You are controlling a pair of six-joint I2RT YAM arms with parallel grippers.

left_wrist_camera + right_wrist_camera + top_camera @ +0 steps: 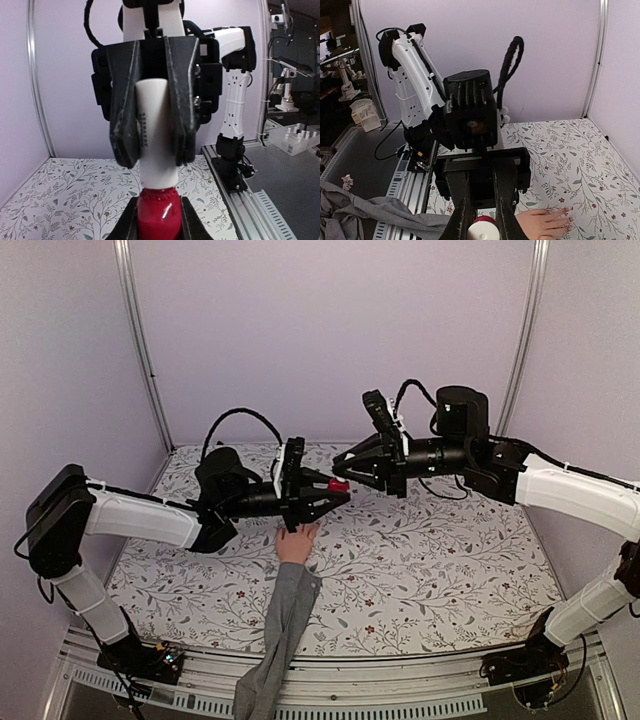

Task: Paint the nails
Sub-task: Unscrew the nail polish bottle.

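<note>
Top view, claws: you see the left claw clamped on a red bottle, and the right claw meeting it above the table.
Top view, hand: the hand lies near the left claw, its nails too small to see.
Left wrist, cap: here you can see the right claw pinching the white cap. Its small lettering is unreadable.
Right wrist, nails: only here can you see the pale nails, at the fingertips resting on the table.
</note>
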